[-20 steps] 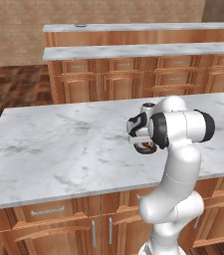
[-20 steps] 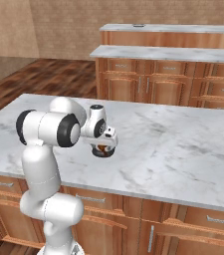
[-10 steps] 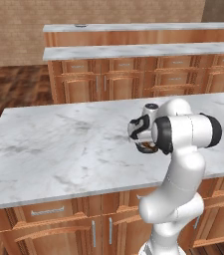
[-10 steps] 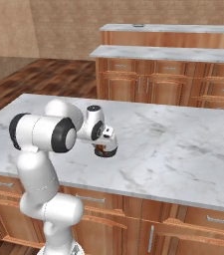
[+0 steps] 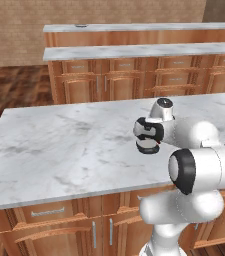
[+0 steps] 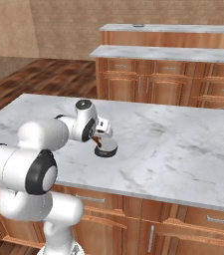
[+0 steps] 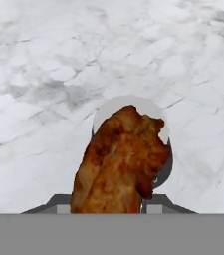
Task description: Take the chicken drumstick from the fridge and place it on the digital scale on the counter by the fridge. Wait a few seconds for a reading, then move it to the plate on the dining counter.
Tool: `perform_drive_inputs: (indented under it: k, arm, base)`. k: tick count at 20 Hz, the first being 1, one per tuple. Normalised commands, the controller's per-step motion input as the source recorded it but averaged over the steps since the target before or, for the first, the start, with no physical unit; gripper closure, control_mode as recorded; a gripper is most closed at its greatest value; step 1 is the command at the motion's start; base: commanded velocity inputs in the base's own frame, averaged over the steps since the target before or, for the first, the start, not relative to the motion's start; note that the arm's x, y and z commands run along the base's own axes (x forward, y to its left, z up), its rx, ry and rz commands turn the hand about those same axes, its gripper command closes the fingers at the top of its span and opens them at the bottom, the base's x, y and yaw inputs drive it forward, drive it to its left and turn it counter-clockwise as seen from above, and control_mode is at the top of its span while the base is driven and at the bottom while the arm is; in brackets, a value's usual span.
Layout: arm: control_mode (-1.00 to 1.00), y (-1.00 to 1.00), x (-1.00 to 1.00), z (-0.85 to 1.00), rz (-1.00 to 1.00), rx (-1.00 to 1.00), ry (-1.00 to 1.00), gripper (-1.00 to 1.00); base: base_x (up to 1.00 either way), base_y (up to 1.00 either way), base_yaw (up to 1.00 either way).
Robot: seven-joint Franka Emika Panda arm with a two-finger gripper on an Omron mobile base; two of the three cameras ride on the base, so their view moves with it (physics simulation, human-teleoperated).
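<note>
The digital scale, a low round disc with a grey top, sits on the marble counter. My gripper points down right over it, shut on the chicken drumstick. In the hand view the glossy reddish-brown drumstick stands between my fingers and covers most of the scale beneath it. Whether the drumstick still touches the scale I cannot tell. The fridge, the plate and the dining counter are out of view.
The white marble top stretches wide to the left and right of the scale. Wooden cabinets with drawers run under it. A second, stepped marble counter on wooden cabinets stands behind, across a dark wood floor.
The jaws have closed on the drumstick above the scale. My arm's elbow has swung outward and toward the cameras, while the hand has stayed over the scale.
</note>
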Motion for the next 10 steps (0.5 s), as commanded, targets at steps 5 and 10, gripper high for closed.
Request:
perform_drive_inputs:
  k: [5,10]
  arm:
    - [-1.00,0.00,-0.40,1.00,0.00,0.07,-0.05,1.00]
    - [-1.00,-0.01,-0.70,1.00,0.00,0.11,0.00,1.00]
  base:
    - [0.00,0.00,0.00]
    - [0.00,0.00,0.00]
